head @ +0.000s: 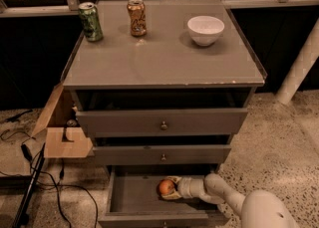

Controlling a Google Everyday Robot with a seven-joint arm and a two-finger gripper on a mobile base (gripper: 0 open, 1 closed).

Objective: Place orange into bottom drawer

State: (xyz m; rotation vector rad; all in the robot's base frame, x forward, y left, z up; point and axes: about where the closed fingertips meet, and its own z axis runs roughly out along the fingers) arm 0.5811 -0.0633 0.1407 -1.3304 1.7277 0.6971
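Orange [166,187] inside the bottom drawer [130,196], a little right of its middle, just over the floor or touching it (hard to tell which). Clasped between the two fingers of the gripper [171,188], entering from the near right, where the arm [224,197] comes from. Lowest drawer pulled far out toward the near side, probably to give room from above; top drawer [162,121] and middle drawer [162,155] only slightly open. Counted: one orange, three drawers, two cans on the cabinet top [159,60] at far left, green can [90,21] and orange-gold can [136,17], and one white bowl [205,30] at far right. Judged next: releasing the fruit.
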